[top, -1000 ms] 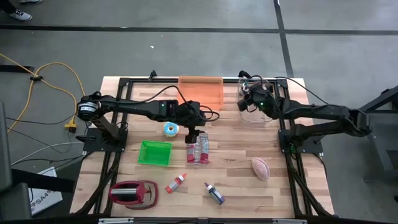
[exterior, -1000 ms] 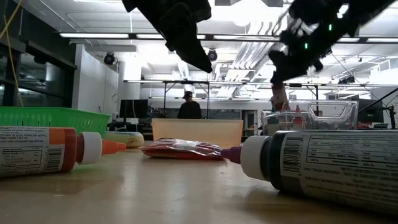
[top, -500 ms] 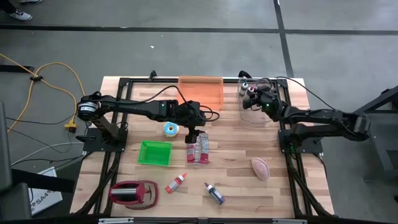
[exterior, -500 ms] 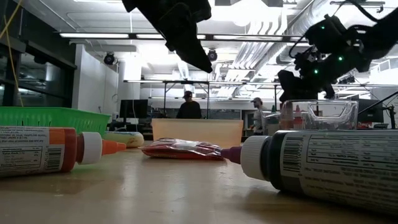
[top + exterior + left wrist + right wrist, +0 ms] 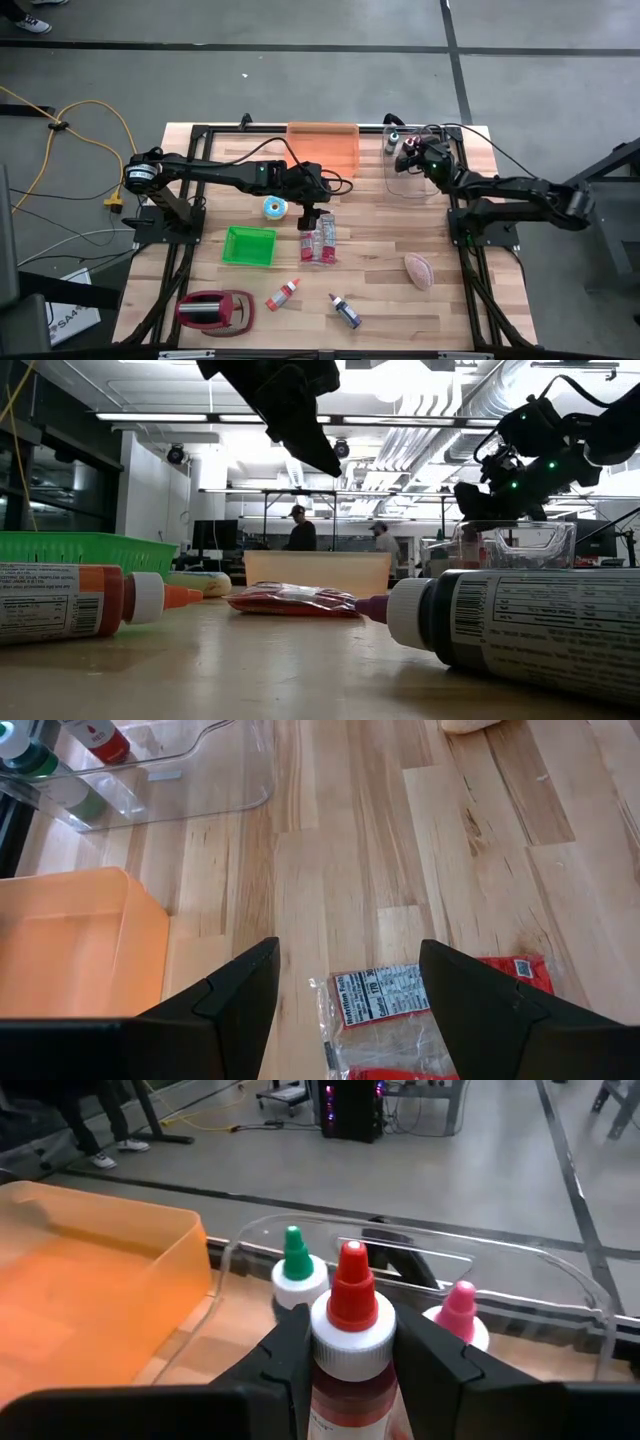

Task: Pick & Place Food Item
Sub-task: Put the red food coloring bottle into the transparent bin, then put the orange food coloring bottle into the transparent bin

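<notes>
So the right gripper point(image 5: 350, 1355) has its fingers clamped on a red-capped bottle point(image 5: 350, 1330), and over the last second it's dropped lower into the clear bin point(image 5: 400, 185) at the far right, next to the green-capped bottle point(image 5: 296, 1270) and pink-capped bottle point(image 5: 458, 1312). Looks like it's about to let go. The left gripper point(image 5: 345, 985) hasn't budged, fingers apart, empty, hovering over the red food packet point(image 5: 320, 240) mid-table.

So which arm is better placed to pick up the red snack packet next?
Left. The left gripper hangs open right above the red snack packet, while the right gripper is shut on a red-capped bottle over the clear bin.
</notes>
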Robot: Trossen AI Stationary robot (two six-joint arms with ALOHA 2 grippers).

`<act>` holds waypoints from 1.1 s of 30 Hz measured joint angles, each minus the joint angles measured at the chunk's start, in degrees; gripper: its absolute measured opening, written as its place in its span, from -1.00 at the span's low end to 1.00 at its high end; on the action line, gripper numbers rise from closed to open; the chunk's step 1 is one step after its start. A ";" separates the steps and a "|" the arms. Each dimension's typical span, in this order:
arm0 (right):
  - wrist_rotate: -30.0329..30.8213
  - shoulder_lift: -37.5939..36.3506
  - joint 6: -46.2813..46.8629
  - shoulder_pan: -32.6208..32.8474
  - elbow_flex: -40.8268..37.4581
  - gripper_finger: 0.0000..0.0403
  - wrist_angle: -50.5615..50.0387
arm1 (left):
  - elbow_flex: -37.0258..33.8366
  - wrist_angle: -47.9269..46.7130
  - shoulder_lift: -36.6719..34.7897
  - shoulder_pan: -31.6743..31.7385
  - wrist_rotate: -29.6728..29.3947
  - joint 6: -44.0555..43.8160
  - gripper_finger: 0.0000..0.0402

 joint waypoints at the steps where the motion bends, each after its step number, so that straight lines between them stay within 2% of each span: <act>1: -0.38 0.10 0.00 -0.29 -0.02 -0.48 -0.02 | 0.00 0.00 0.00 0.00 0.00 0.00 0.17; 5: -2.71 0.70 0.24 -1.04 -0.04 -0.43 0.01 | 0.00 0.00 0.00 0.00 0.00 0.00 0.17; 11: -2.81 2.78 1.06 -1.07 -0.04 -0.34 0.87 | 0.00 0.00 0.00 0.00 0.00 0.00 0.17; 33: -3.01 4.72 -2.17 -1.00 -0.04 -0.42 8.67 | 0.02 0.00 0.02 0.00 0.02 0.00 0.17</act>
